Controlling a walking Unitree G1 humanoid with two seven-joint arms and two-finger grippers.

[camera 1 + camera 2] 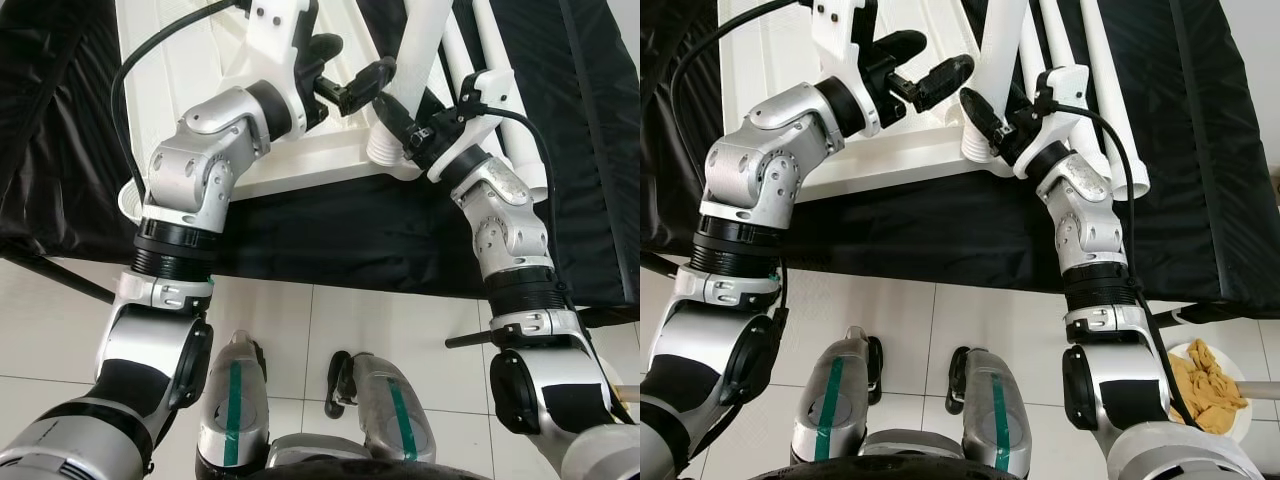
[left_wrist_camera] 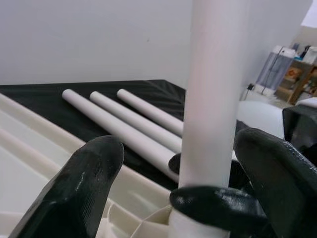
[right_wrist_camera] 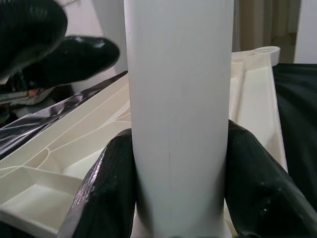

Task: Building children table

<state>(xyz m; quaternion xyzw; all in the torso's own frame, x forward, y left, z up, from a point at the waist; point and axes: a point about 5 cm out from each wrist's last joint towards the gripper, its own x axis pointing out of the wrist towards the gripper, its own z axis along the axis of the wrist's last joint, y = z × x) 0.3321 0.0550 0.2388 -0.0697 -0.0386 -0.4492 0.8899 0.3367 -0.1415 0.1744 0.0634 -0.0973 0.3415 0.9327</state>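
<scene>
A white tabletop [image 1: 200,80] lies upside down on a black cloth. A white table leg [image 1: 425,40] is held upright by its near right corner, out of the socket. My right gripper [image 1: 395,115] is shut on the leg just above its lower end; both fingers [image 3: 106,188] press its sides. My left gripper [image 1: 345,75] is open and reaches in from the left. Its fingers [image 2: 84,183] are still short of the leg [image 2: 218,89].
Three spare white legs [image 2: 124,124] lie side by side on the black cloth [image 1: 330,230] to the right of the tabletop. My feet stand on pale floor tiles [image 1: 400,320] at the cloth's near edge. A plate of yellow cloth [image 1: 1210,385] sits on the floor at my right.
</scene>
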